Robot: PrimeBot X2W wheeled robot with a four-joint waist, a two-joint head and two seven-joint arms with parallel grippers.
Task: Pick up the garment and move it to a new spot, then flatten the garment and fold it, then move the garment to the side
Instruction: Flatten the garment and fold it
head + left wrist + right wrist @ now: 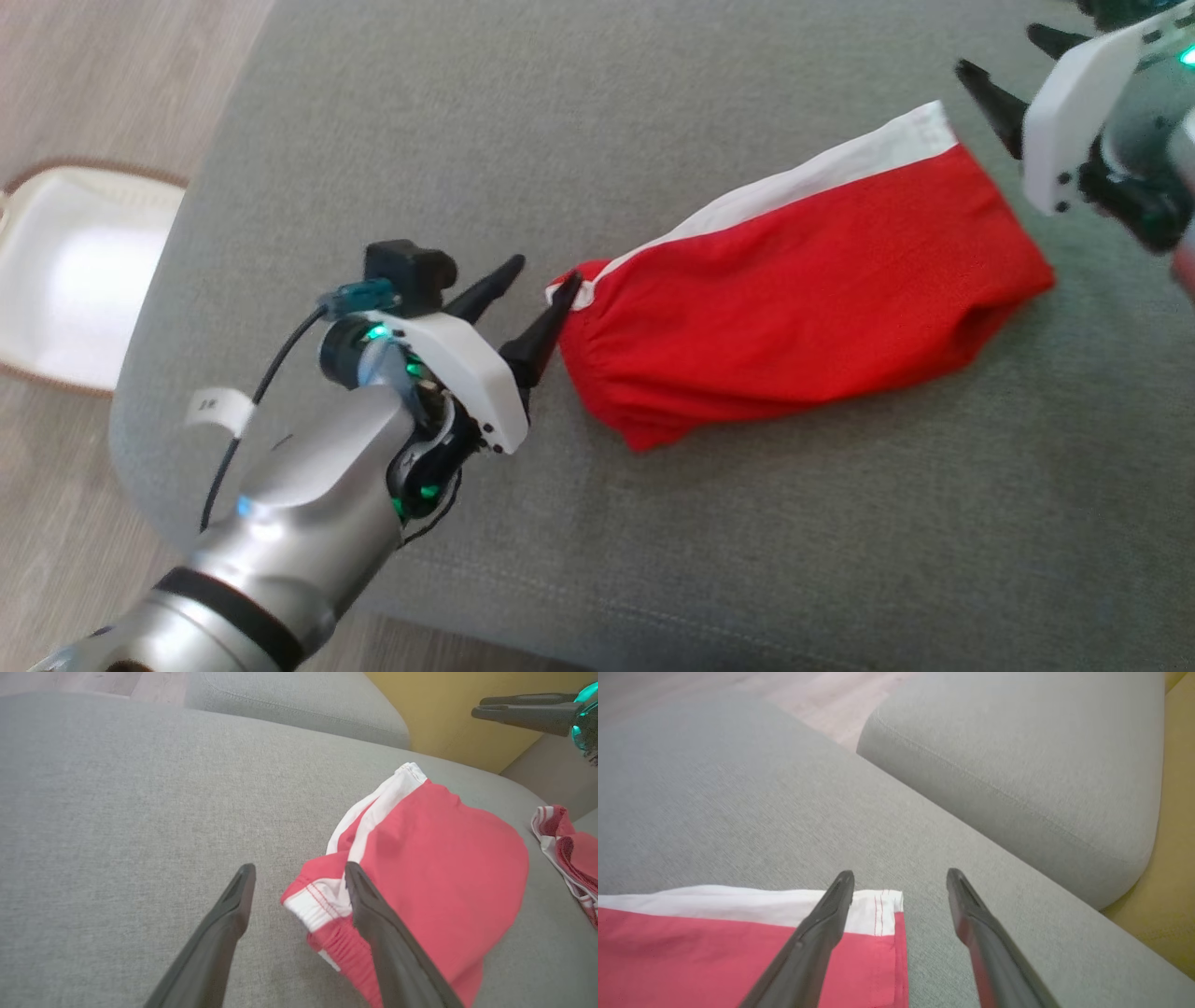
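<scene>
Though perhaps loose, garment (812, 289) amid open cushion (653, 112).

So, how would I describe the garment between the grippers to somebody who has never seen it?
On the grey cushion, between the left gripper and right gripper, lie red shorts. Smooth, with one broad white band, they differ from the crumpled striped cloth nearby.
</scene>
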